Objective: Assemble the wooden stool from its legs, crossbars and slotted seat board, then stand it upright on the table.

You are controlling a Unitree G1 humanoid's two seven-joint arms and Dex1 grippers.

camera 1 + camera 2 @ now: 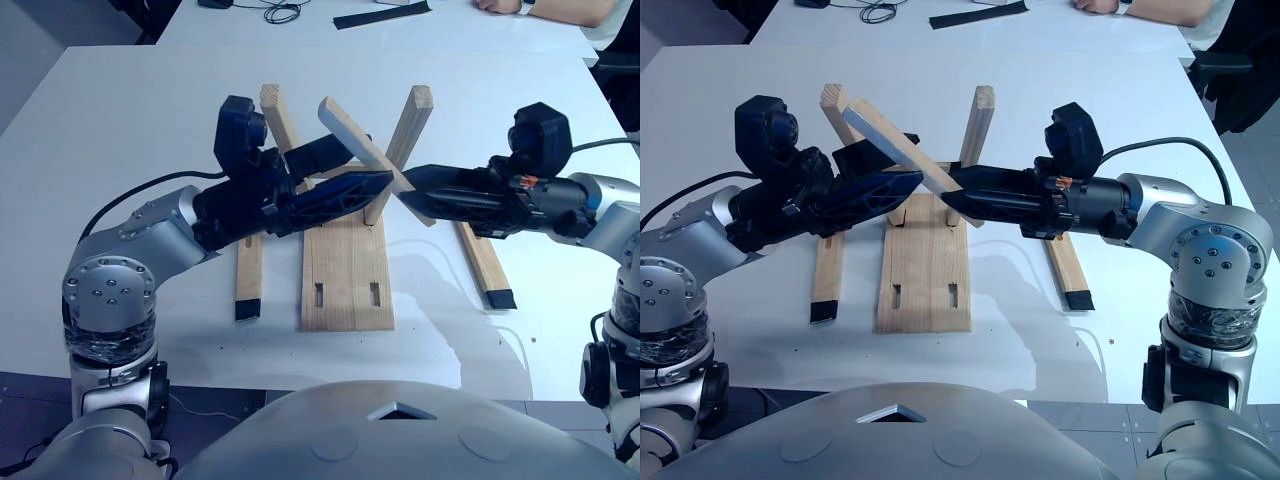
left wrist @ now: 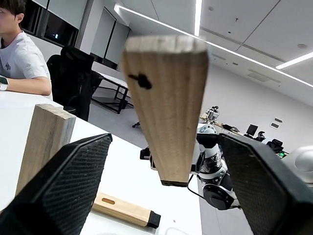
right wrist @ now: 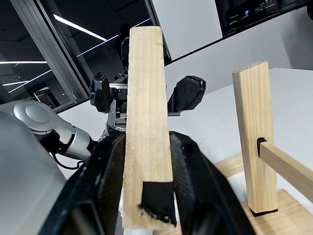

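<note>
The slotted seat board lies flat on the white table. Two legs stand on its far end, one on the left and one on the right; a crossbar sits in the right one. A third leg hangs tilted above the board. My right gripper is shut on its lower, black-tipped end. My left gripper is open, its fingers spread to either side of that leg without touching it.
Two loose legs with black tips lie on the table, one left of the board and one to its right. A black strip and cables lie at the far edge. The table's front has bare room.
</note>
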